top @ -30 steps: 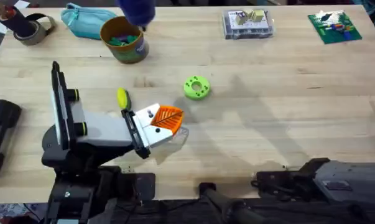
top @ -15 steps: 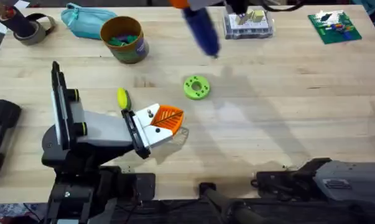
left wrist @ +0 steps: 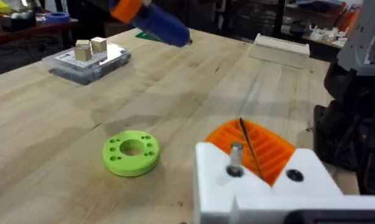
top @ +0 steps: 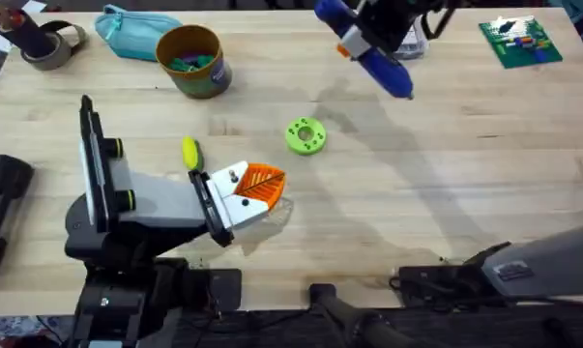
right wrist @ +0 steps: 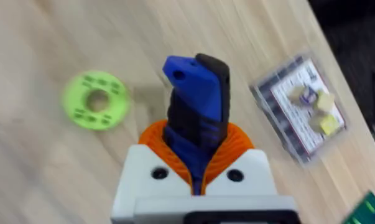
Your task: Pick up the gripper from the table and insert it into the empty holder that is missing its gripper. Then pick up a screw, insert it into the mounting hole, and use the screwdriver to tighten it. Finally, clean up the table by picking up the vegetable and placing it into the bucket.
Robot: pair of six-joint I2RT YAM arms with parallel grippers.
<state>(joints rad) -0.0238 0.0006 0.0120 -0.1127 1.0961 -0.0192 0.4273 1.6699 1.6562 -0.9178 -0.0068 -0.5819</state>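
The orange ribbed gripper (top: 262,182) (left wrist: 257,148) sits mounted in the white holder (top: 160,201) at the end of my left arm. A small screw (left wrist: 235,159) stands in its white base. My left gripper (top: 272,188) looks shut, pads together, on nothing. The blue screwdriver (top: 370,46) (left wrist: 155,23) (right wrist: 196,102) hangs tilted over the far table, with my right gripper (top: 386,29) (right wrist: 196,138) shut on it. The ochre bucket (top: 190,60) stands far left with colourful bits inside. A yellow oval piece (top: 189,152) lies by the holder; I cannot tell if it is the vegetable.
A green perforated disc (top: 306,135) (left wrist: 130,152) (right wrist: 95,99) lies mid-table. A clear box (top: 412,41) (left wrist: 87,56) (right wrist: 302,115) sits far back under the screwdriver. Also there: a teal pouch (top: 127,31), a tape roll (top: 51,43) and a green board (top: 519,41).
My right gripper has carried the screwdriver to the right along the far edge, from over the bucket to the clear box. The left arm has not moved.
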